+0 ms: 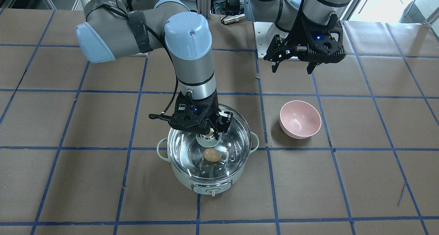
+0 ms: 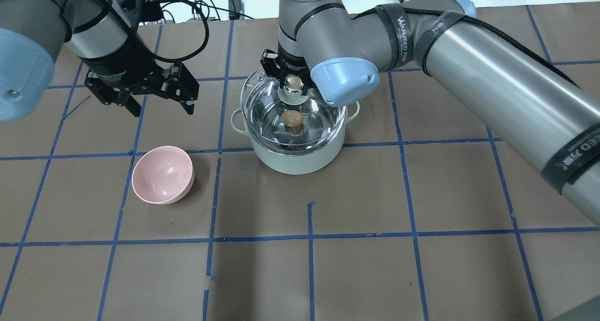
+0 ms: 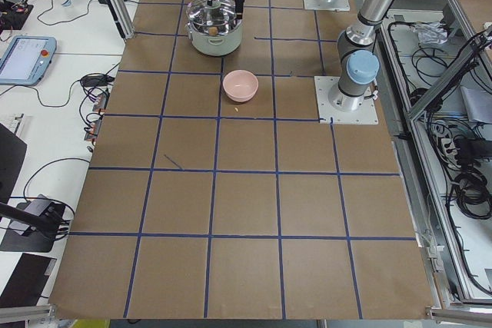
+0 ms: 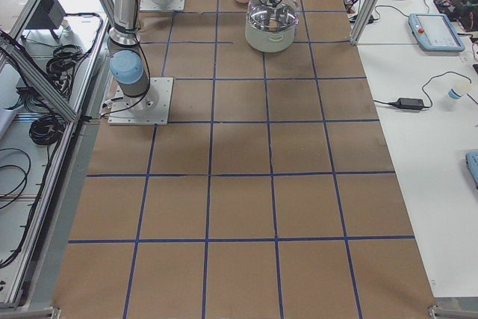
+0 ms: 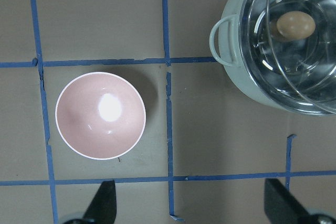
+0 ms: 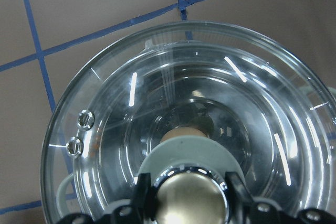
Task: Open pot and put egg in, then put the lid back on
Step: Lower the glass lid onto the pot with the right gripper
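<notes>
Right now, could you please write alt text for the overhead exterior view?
The right end effector holds the glass lid over the mint-green pot, where an egg lies. The left end effector hangs open near a pink bowl.

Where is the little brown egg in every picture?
Front-facing: egg low centre, inside the pot.
Overhead: upper centre, inside the pot.
Exterior left: too small to tell; pot at top.
Exterior right: tan speck in pot, top centre.
Left wrist: top right corner.
Right wrist: tan sliver through the lid, lower centre.
Shared landmark: the mint-green pot.
</notes>
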Available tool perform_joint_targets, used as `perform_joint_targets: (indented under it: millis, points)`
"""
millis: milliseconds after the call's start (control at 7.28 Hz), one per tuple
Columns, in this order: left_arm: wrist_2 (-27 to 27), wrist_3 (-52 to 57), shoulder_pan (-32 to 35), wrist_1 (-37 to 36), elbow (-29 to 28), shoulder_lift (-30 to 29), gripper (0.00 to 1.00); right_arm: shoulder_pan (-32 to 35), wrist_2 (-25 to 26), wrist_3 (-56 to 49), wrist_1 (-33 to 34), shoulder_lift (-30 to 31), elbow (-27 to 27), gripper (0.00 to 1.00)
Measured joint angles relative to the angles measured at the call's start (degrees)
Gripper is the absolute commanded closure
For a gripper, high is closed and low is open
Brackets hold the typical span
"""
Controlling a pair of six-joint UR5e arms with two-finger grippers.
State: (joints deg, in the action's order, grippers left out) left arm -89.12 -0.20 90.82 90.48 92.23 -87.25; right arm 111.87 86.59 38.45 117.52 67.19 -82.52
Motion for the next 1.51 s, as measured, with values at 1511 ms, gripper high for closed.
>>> perform_joint_targets:
  millis: [1511]
  points:
    - [-0.09,0.02,-0.07,0.22,0.32,0.42,0.0,0.45,0.88,-2.31,1.31,-0.51,-1.41,0.38]
